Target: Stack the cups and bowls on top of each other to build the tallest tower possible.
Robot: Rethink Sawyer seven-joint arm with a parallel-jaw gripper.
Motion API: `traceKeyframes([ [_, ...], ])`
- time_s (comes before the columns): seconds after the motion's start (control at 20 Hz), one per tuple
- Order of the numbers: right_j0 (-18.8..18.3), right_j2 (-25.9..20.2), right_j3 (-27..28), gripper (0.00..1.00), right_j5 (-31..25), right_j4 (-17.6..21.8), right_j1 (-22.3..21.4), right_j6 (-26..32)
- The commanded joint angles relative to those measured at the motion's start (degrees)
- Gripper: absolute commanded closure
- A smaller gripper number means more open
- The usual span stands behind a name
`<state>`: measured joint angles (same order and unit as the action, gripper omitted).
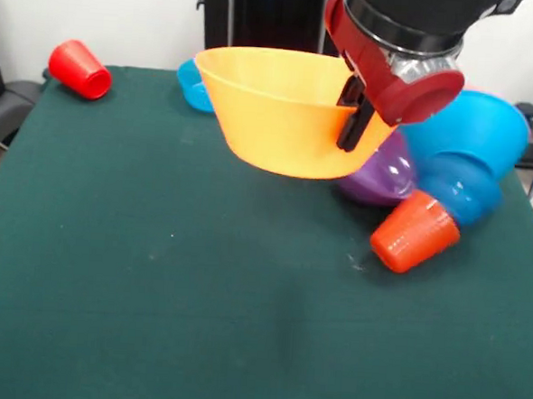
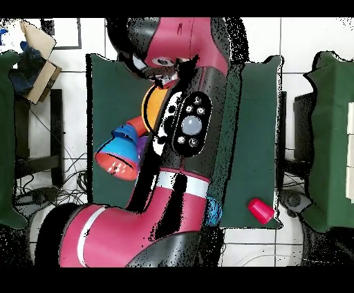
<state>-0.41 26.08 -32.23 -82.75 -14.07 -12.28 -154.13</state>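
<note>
My gripper [image 1: 354, 116] is shut on the right rim of the large yellow-orange bowl [image 1: 281, 110] and holds it upright above the table; one black finger [image 1: 349, 130] shows on its outer wall. In the overhead view the arm covers most of this bowl [image 2: 150, 104]. Right of it a purple bowl [image 1: 383, 173] lies tilted against nested blue bowls [image 1: 469, 144]. An orange cup [image 1: 415, 231] lies on its side in front of them. A red cup [image 1: 80, 69] lies on its side at the far left corner. A small teal bowl [image 1: 193, 85] sits behind the held bowl.
The green cloth table [image 1: 153, 283] has its near edge at the picture's bottom. In the overhead view an orange-red rim [image 2: 113, 166] shows at the blue bowls [image 2: 122, 147], and the red cup [image 2: 261, 209] lies near the table's corner.
</note>
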Motion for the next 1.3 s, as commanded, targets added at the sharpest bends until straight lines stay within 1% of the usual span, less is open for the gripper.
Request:
traceKeyframes([
  [0.05, 0.64, 1.51, -7.05, 1.0, -1.56, 5.63, -4.21, -1.57],
  [0.1, 0.53, 1.86, -8.62, 1.0, -0.16, 6.39, -4.9, -0.17],
  [0.2, 0.29, 2.33, -9.76, 1.0, 0.77, 7.11, -5.45, 1.92],
  [0.4, -0.7, 2.04, -9.99, 1.0, 0.18, 7.65, -6.2, 4.55],
  [0.55, -1.17, 1.52, -9.63, 1.0, -0.61, 7.66, -6.51, 4.8],
  [0.65, -1.59, 0.84, -10.31, 1.0, 0.03, 7.49, -7.04, 4.83],
  [0.75, -1.99, 0.07, -11.85, 1.0, 2.06, 7.73, -7.92, 5.64],
  [0.9, -2.63, -1.36, -15.07, 1.0, 7.28, 7.68, -9.36, 6.64],
  [1.15, -2.95, -2.1, -16.35, 1.0, 10.44, 7.6, -9.8, 6.54],
  [1.2, -3.02, -2.22, -16.59, 0.0, 11.1, 7.62, -9.9, 6.68],
  [1.3, -2.89, -2.43, -18.0, 0.0, 14.49, 7.76, -10.58, 6.28],
])
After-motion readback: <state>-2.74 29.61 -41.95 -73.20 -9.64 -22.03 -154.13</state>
